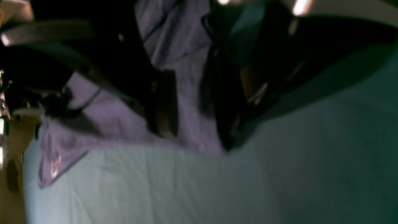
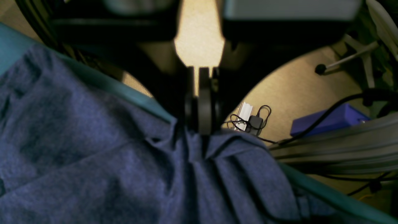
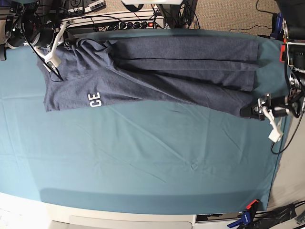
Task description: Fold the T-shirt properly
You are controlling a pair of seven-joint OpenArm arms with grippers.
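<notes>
The T-shirt (image 3: 157,71) lay stretched in a long folded band along the far edge of the table (image 3: 143,162), which was covered in a teal tablecloth (image 3: 143,143); the band reached almost from one side edge to the other, and the white letters "CE" (image 3: 94,99) showed near its end on the base view's left. The right gripper (image 3: 56,71) sat at that end, near the far corner, with its jaws pressed together on a gathered bunch of the blue fabric (image 2: 199,146), as the right wrist view showed. At the opposite end, by the other side edge, the left gripper (image 3: 252,112) was at the shirt's near corner. In the blurred left wrist view its dark fingers (image 1: 164,102) stood apart with a strip of the fabric (image 1: 189,102) between them; whether they actually pinched the cloth could not be told. Beyond the table edge, a charger with coiled cable (image 2: 253,121) and a blue box (image 2: 329,123) lay on the floor.
</notes>
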